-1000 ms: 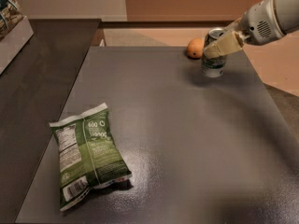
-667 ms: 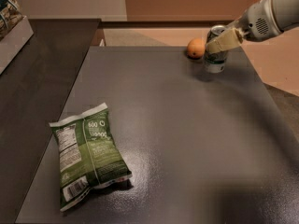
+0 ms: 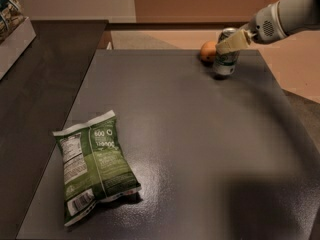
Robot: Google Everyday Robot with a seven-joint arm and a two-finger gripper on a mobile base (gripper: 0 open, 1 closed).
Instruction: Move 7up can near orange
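Observation:
The 7up can [image 3: 225, 63], silver with green markings, stands upright at the far right of the dark table [image 3: 190, 149]. The orange [image 3: 207, 50] sits just left of it and a little behind, nearly touching. My gripper [image 3: 229, 43] reaches in from the upper right. Its pale fingers [image 3: 235, 40] are closed around the upper part of the can, and one crosses its front. The can's base looks to be at the table surface.
A green chip bag [image 3: 95, 164] lies flat at the front left of the table. A dark counter [image 3: 45, 74] runs along the left, with a white tray [image 3: 15, 39] of packets at its far end. The table's far edge is just behind the orange.
My gripper has moved the can a little left and toward the far edge, closer to the orange. The chip bag has not moved.

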